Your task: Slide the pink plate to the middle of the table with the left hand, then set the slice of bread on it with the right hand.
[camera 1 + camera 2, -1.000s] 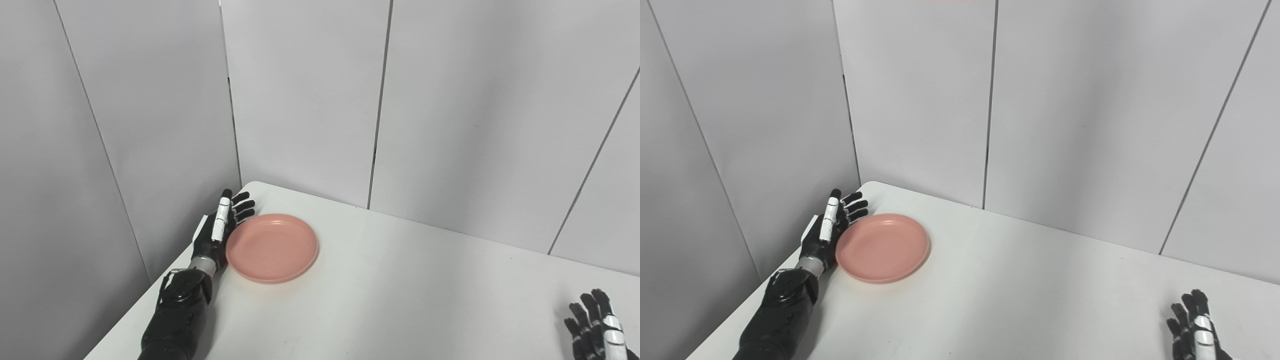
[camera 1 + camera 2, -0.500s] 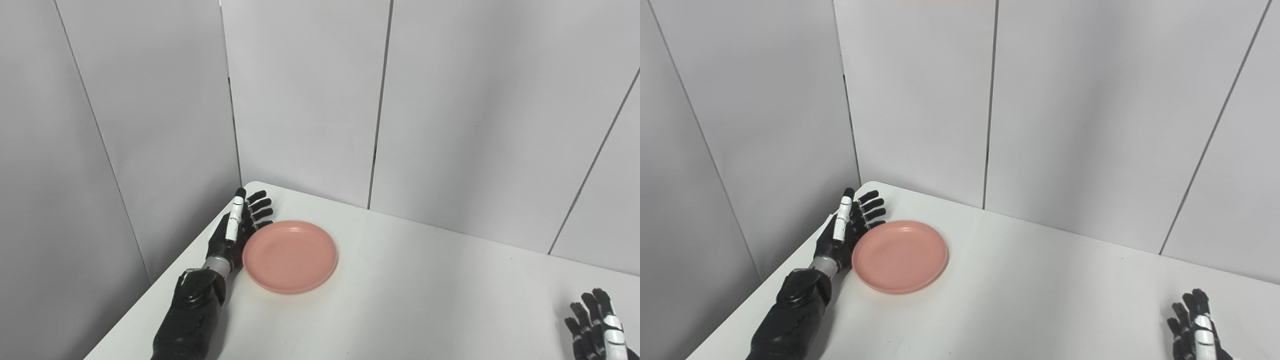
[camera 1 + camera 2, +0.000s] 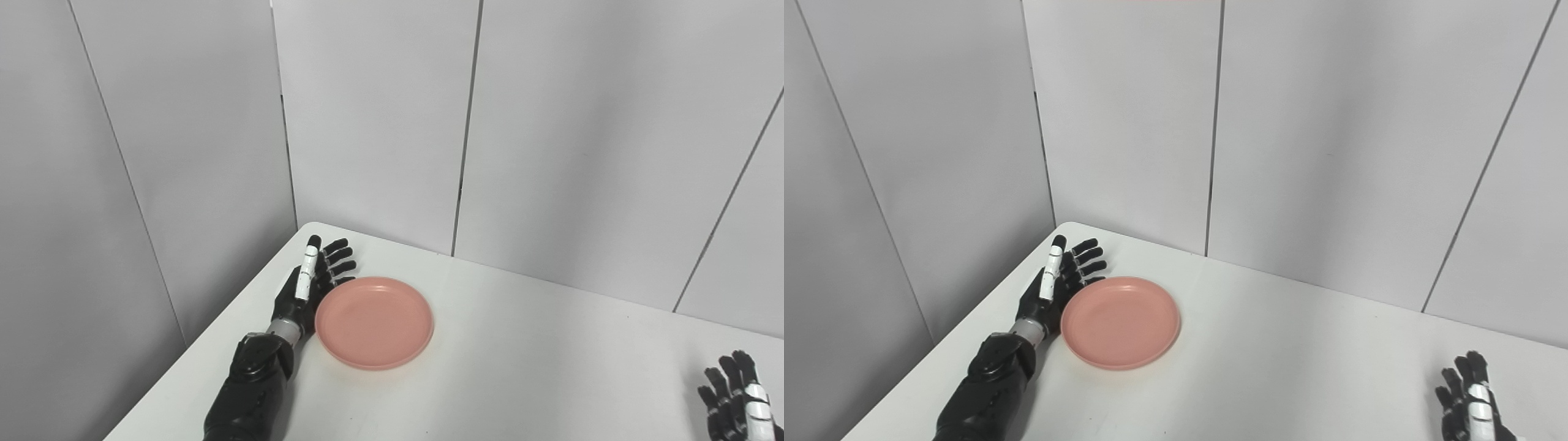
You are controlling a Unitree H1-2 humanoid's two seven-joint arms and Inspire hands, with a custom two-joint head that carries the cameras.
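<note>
White table (image 3: pixel 527 343), plate-sliding step: left hand (image 3: pixel 306 288) flat, fingers spread against pink plate (image 3: pixel 375 321), holding nothing; next, push further right; right hand (image 3: pixel 735 398) spread, empty, bread unseen

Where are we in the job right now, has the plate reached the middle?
Not yet. The round pink plate sits near the white table's left side, empty. The left hand, open, presses flat against its left rim. The right hand waits open at the bottom right. No bread is in view.
</note>
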